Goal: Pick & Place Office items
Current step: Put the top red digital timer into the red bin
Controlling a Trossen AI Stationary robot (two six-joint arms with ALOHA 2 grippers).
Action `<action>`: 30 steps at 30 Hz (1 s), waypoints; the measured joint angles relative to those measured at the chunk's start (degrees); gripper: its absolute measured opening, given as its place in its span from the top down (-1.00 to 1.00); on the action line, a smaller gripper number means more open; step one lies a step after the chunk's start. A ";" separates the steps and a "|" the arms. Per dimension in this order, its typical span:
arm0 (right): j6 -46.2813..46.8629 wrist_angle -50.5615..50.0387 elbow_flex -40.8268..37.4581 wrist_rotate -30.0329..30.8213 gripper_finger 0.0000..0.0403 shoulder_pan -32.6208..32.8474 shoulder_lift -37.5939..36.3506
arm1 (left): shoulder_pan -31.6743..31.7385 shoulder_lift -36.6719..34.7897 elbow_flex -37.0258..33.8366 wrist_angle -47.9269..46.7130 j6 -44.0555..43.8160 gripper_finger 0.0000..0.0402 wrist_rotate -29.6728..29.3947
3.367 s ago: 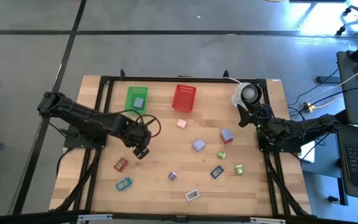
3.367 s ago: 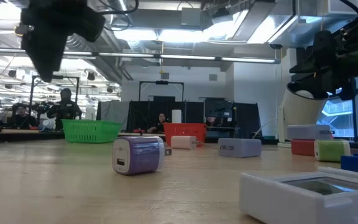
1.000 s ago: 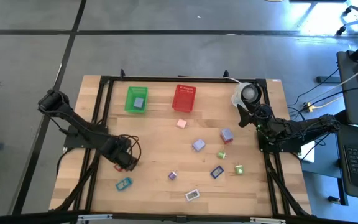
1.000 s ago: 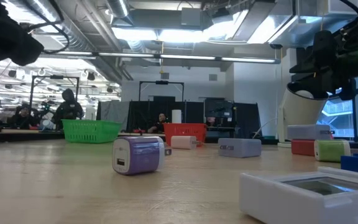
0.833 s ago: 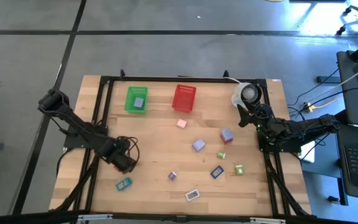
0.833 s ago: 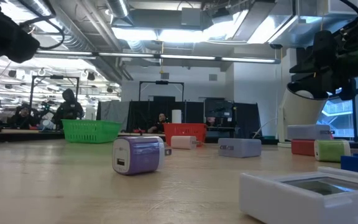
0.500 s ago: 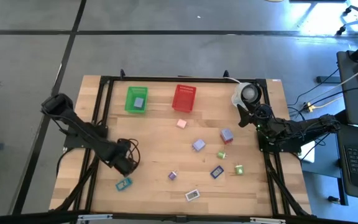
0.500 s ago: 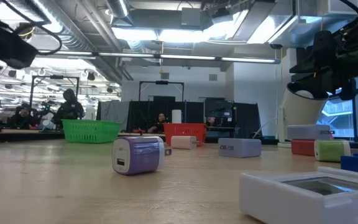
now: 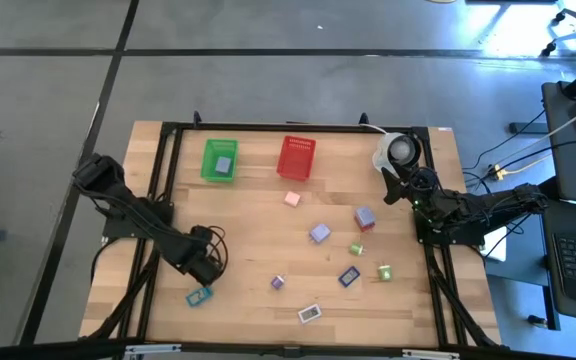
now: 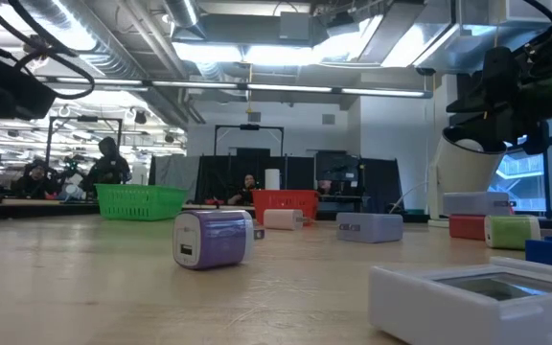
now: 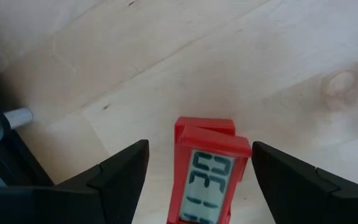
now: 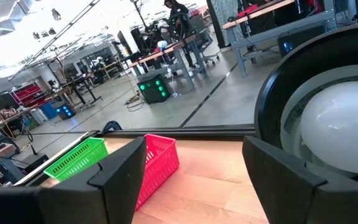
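Note:
My left gripper hangs open low over the table's near-left part. In the left wrist view its fingers stand on either side of a flat red piece with a grey display, which lies flat on the wood; gaps show on both sides. The gripper hides that piece in the high view. A teal piece lies just nearer. Lavender, pink, blue, green and white pieces lie scattered mid-table. My right gripper waits open at the far right.
A green mesh basket with a lavender piece inside and a red mesh basket stand at the far edge. A white round cup-like thing sits beside the right gripper. A black frame rail runs close on the left.
My left gripper has moved a little toward the table's near edge and come over the red piece, which showed beside it a second ago and is now covered in the high view. The arm's shoulder end has shifted with it. The pieces have stayed put.

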 joint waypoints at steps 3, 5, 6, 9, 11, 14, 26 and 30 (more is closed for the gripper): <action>0.00 0.00 0.00 0.00 -0.34 -0.01 0.01 | 0.00 0.70 0.00 0.04 0.18 -0.33 0.30; 0.01 0.00 0.00 0.00 -0.34 0.01 0.00 | 0.00 0.78 0.00 0.02 0.81 -0.29 0.37; 0.00 0.00 0.00 0.00 -0.34 0.01 0.01 | 0.00 0.76 0.00 0.02 0.84 -0.26 0.37; 0.01 0.00 0.00 0.00 -0.34 0.00 0.01 | 0.16 0.76 0.00 0.04 0.86 -0.17 0.40; 0.00 0.01 0.00 0.00 -0.34 0.01 0.01 | 0.17 0.76 0.00 0.15 0.84 -0.09 0.42; 0.01 0.02 0.00 0.00 -0.34 0.00 0.01 | 0.17 0.76 0.00 0.93 0.91 0.04 0.42; 0.02 0.01 0.00 0.00 -0.34 0.00 0.01 | 0.22 0.18 0.07 0.87 0.93 0.22 0.46; 0.01 0.00 0.00 0.00 -0.34 0.00 0.01 | 1.26 -2.15 0.17 0.55 1.02 0.23 0.05</action>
